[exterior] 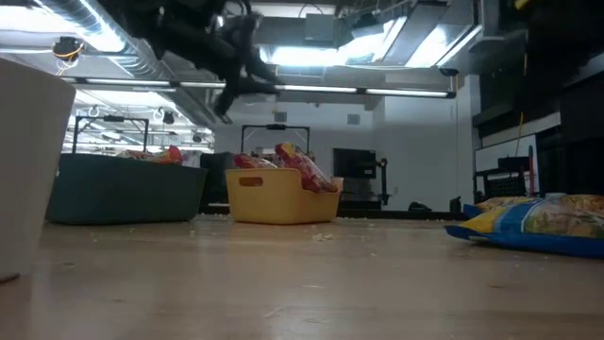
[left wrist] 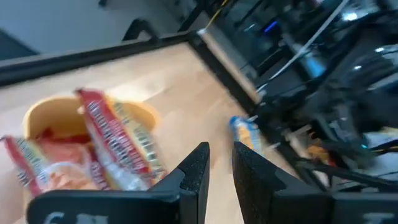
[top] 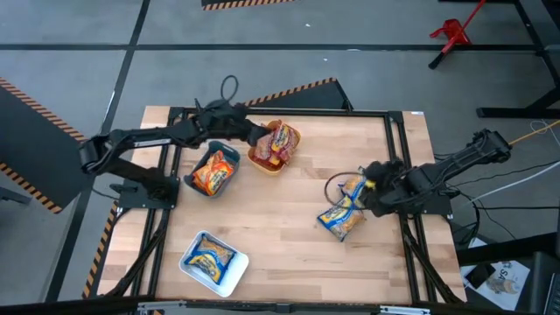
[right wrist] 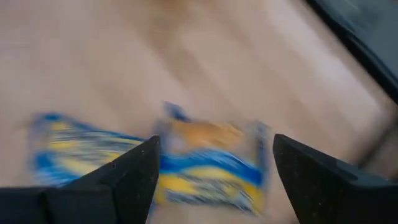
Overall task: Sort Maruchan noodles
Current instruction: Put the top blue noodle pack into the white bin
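No label reads clearly from here; my left gripper (left wrist: 217,165), fingers nearly closed and empty, hovers by the yellow plastic tray (top: 265,163) of red crinkly packets (top: 280,140), upper centre; my right gripper (right wrist: 214,165) gapes over blue-and-yellow crinkly packets (top: 343,217), right; the teal plastic tray (top: 229,156) holds what looks like orange packets (top: 210,175), the white plastic tray (top: 232,273) a blue-and-yellow packet (top: 210,256)

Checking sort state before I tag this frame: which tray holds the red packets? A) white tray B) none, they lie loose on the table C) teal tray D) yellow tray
D: the red packets stick up out of the yellow tray, beside the left hand, while the teal tray holds orange ones and the white tray a blue-and-yellow one.
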`<control>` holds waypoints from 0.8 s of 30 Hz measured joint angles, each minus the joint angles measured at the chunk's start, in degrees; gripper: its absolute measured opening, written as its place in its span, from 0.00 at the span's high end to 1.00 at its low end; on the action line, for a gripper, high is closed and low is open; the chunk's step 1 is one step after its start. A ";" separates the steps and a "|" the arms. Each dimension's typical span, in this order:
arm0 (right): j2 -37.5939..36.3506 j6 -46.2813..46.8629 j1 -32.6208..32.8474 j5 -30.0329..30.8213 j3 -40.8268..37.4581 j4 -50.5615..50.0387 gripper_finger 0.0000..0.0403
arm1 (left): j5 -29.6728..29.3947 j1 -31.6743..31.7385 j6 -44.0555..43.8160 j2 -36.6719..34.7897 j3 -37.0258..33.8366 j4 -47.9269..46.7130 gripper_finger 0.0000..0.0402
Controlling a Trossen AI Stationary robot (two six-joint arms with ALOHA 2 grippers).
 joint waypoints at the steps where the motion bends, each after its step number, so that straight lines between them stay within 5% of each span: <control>1: 0.27 4.97 -0.02 0.17 -0.04 -4.21 0.27 | 0.01 -0.06 -0.03 -1.18 0.01 0.09 0.85; 4: 0.61 16.46 -0.49 -0.66 -1.46 -11.40 0.27 | -1.00 -0.73 -1.26 -4.58 0.02 0.15 0.85; 8: 1.32 22.18 -0.40 -5.74 -6.73 -8.24 0.27 | -2.19 -2.93 -1.52 -8.23 0.04 1.98 0.85; 24: 19.64 16.90 -5.62 -9.98 -10.77 16.46 0.40 | -2.07 -11.36 -7.48 -13.92 0.09 9.84 0.85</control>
